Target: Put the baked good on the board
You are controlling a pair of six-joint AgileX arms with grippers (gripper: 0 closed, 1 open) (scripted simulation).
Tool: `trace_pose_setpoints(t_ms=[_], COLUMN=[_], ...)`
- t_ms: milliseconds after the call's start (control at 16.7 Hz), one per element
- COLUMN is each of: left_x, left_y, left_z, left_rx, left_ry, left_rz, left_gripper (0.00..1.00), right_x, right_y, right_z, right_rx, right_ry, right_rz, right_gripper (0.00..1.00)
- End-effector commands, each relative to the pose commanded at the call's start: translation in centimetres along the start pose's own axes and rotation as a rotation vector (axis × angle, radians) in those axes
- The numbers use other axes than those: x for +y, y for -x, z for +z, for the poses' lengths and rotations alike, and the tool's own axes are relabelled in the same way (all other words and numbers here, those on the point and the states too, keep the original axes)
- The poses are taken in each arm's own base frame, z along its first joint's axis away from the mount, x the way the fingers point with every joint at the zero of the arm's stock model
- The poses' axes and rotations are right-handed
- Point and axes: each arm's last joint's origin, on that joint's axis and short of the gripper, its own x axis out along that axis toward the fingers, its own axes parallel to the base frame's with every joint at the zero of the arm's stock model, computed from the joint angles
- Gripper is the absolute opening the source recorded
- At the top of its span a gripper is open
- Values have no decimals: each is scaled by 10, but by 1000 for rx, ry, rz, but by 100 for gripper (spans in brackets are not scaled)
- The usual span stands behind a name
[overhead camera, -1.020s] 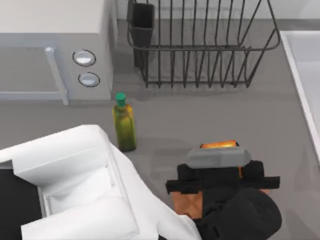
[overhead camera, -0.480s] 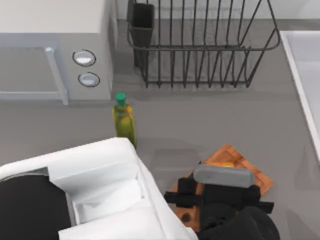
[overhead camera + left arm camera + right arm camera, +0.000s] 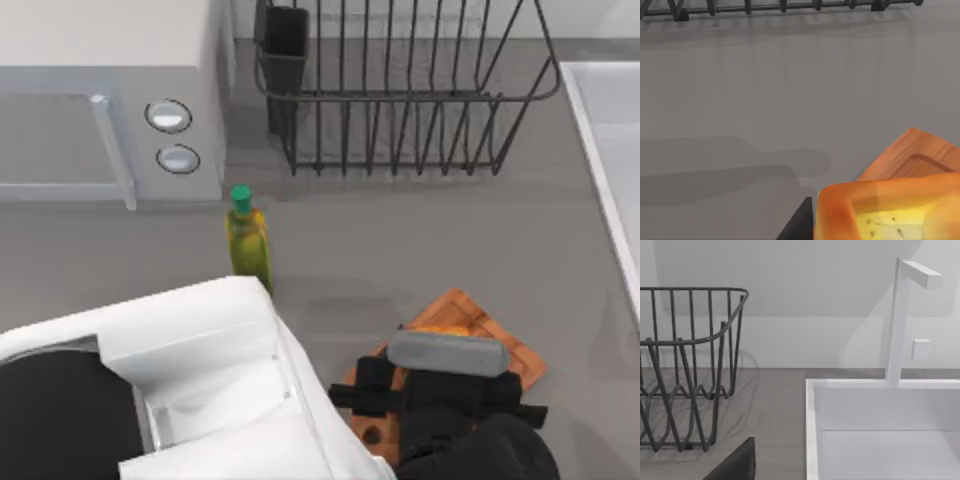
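Top view: the left arm reaches across the near part of the table, its white housing at the near left and its dark wrist at the near centre-right, above the board [image 3: 505,345]. The left gripper [image 3: 440,340] sits under a grey wrist module; its fingers are hidden there, so I cannot tell from this view how far they are spread. The board lies near and right of centre, turned at an angle, its handle hole toward the near side. A sliver of the baked good [image 3: 447,329] shows at the far edge of the grey module, over the board.

Left wrist view: the baked good [image 3: 880,212] sits close to the camera, orange crust around a yellow centre, with a dark finger [image 3: 799,222] right against its edge. Whether the claw grips it I cannot tell. A corner of the board [image 3: 920,150] lies just beyond the pastry.

A green-capped bottle [image 3: 247,245] stands upright left of centre, well apart from the board. A microwave [image 3: 110,100] occupies the far left, a wire dish rack [image 3: 400,90] the far centre, a white sink [image 3: 610,150] the right edge.

Right wrist view: rack [image 3: 685,365], sink [image 3: 880,425] and a white tap [image 3: 900,315]
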Motion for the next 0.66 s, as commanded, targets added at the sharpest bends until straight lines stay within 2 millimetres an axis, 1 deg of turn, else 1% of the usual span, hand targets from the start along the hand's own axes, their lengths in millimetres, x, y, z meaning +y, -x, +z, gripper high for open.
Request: trace_pose_setpoints(t_ms=[300, 360, 660], left_x=[0, 0, 0], left_y=[0, 0, 0], left_z=[0, 0, 0], left_rx=[0, 0, 0], left_ry=[0, 0, 0], left_rz=[0, 0, 0], left_gripper=[98, 100, 100], right_x=[0, 0, 0], right_y=[0, 0, 0], right_z=[0, 0, 0], right_rx=[0, 0, 0], right_ry=[0, 0, 0], right_rz=[0, 0, 0], right_gripper=[100, 100, 100])
